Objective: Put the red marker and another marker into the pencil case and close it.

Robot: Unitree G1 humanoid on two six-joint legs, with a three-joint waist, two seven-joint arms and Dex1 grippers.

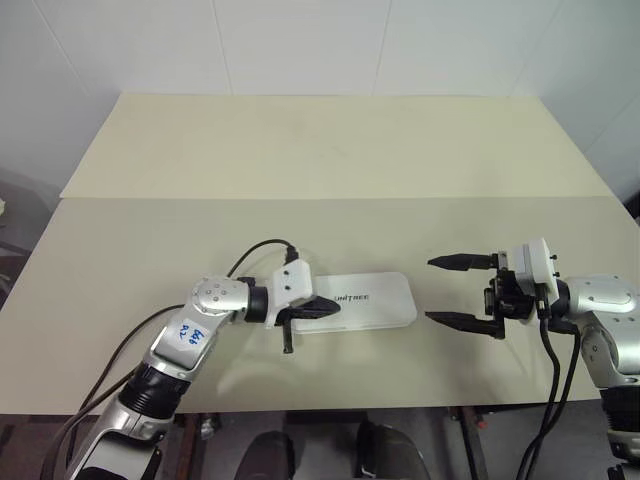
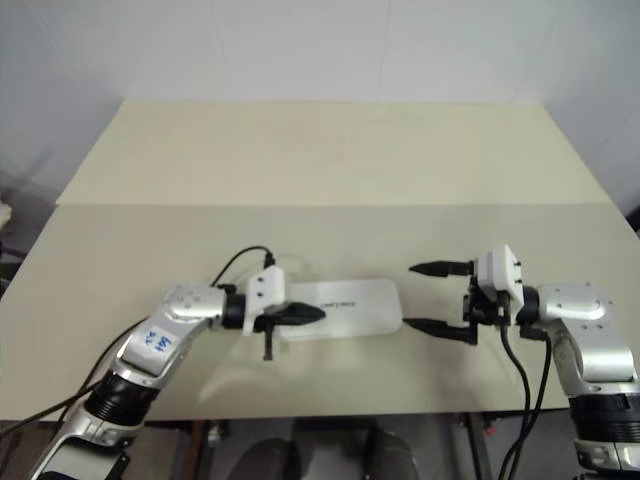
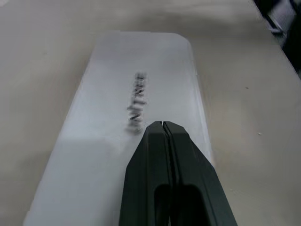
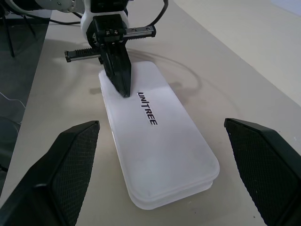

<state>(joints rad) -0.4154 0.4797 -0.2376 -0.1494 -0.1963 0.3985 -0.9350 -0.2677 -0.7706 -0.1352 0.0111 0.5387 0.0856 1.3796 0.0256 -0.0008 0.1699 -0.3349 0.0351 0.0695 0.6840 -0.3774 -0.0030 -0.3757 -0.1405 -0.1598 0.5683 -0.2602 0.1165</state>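
Left gripper: two black fingers pressed flat together, nothing between them. It reaches in from the left and its tip lies over the left end of the pencil case, just short of the dark "UNITREE" lettering on the lid. In the right wrist view the tip comes down onto the lid surface; whether it presses or only touches, cannot tell. A black cable loops up behind this wrist

Pencil case: white, rounded corners, lying flat on the beige table, near edge side, about centre between the two arms. Long axis runs left to right. Lid is down on the base; a thin seam shows round the right-hand end in the right wrist view. What is inside is hidden by the lid

Red marker and the other marker: cannot tell where they are, since the lid hides the interior

Right gripper: fingers spread wide apart, one on the far side, one on the near side, holding nothing. It points left toward the right end of the case, near it but apart, and a strip of bare table lies between fingertips and case. Black cables hang from this wrist toward the near edge

Table: a seam crosses it left to right, well beyond the case on the far side
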